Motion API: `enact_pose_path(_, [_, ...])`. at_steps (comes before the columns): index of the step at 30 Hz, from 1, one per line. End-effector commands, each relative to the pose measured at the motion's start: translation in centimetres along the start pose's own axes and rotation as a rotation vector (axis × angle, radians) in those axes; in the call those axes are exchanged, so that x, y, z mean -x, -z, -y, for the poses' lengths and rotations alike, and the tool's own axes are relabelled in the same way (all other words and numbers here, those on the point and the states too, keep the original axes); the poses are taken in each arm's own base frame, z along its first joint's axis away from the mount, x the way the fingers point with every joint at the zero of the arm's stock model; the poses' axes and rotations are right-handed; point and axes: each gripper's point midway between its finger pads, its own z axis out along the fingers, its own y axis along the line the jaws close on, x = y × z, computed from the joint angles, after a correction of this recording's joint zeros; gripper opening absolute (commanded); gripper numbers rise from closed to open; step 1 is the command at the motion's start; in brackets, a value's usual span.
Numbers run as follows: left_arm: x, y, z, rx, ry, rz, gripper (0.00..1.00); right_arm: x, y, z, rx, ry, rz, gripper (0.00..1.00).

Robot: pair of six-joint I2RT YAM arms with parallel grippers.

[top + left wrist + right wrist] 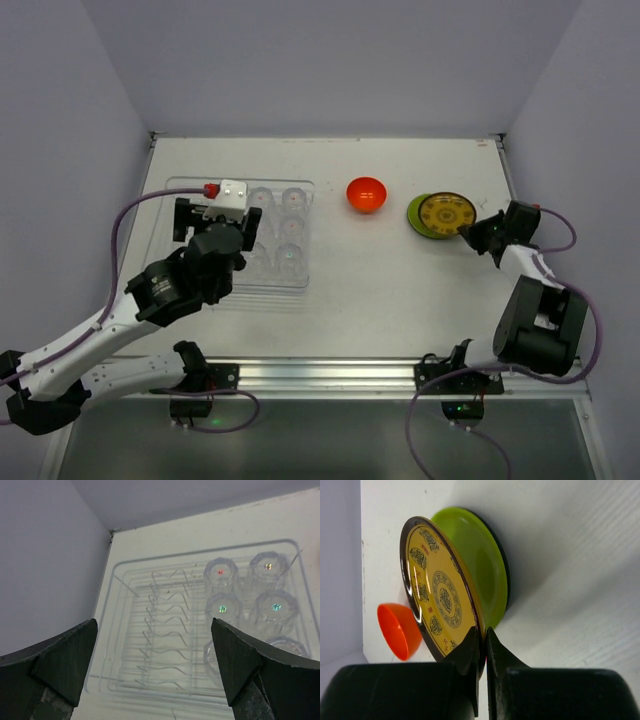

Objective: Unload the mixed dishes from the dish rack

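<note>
Left gripper [154, 630], fingers wide apart, hovers over the transparent ribbed plastic dish rack [116, 572]; the clear drinking glasses [221, 575] stand ahead to its right (right gripper [481, 647] clamps the tilted yellow patterned round plate [440, 595] by its rim).

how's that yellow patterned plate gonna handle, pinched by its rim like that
Probably slippery: the yellow plate looks glossy, and the right gripper pinches only its thin rim. It looks rigid, so it should not flex. Overlapping the green plate, it may slide across it if pushed.

Robot lab cell — plain lilac walls [300, 60], white table [400, 290], alu rail [330, 372] at near edge
</note>
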Motion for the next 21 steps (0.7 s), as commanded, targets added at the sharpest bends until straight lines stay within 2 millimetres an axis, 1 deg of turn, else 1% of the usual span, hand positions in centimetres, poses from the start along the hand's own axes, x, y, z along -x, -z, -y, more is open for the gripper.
enact_pose_path(1, [-5.4,-0.9,0.8,0.000,-0.002,-0.126,1.00,4.2,-1.4,-4.0,0.072,0.042,0.100,0.00])
enact_pose_path(2, [-6.1,-1.1,0.7,0.006,-0.014,-0.127,1.00,4.3,-2.2,-4.0,0.046,0.075,0.092,0.00])
enact_pose_path(3, [-6.4,-1.2,0.7,0.009,-0.022,-0.121,1.00,4.4,-2.6,-3.8,0.020,0.089,0.090,0.00])
enact_pose_path(7, [-6.4,-1.6,0.0,0.057,0.015,-0.094,1.00,3.5,-3.7,-3.0,-0.050,0.123,0.073,0.01])
enact_pose_path(8, [-6.5,-2.0,-0.4,0.084,0.035,-0.103,1.00,3.3,-3.8,-3.0,-0.055,0.130,0.070,0.01])
enact_pose_path(10, [-6.8,-2.3,-1.3,0.124,0.051,-0.114,1.00,3.0,-4.2,-2.5,-0.076,0.133,0.068,0.02])
enact_pose_path(11, [-7.3,-2.4,-2.0,0.155,0.072,-0.128,1.00,2.8,-4.3,-2.5,-0.075,0.132,0.059,0.02])
enact_pose_path(13, [-7.8,-2.6,-2.7,0.178,0.102,-0.133,1.00,2.4,-4.6,-2.5,-0.072,0.130,0.038,0.04])
enact_pose_path(14, [-7.6,-2.6,-3.4,0.192,0.134,-0.121,1.00,2.2,-4.6,-2.5,-0.076,0.130,0.033,0.04])
enact_pose_path(15, [-7.6,-2.7,-3.6,0.193,0.146,-0.117,1.00,2.1,-4.6,-2.4,-0.076,0.129,0.031,0.04])
enact_pose_path(18, [-7.6,-2.7,-3.8,0.184,0.165,-0.112,1.00,1.8,-4.6,-2.0,-0.088,0.127,0.028,0.06])
enact_pose_path(21, [-7.9,-2.9,-3.5,0.177,0.152,-0.122,1.00,1.6,-4.4,-1.8,-0.085,0.131,0.030,0.08])
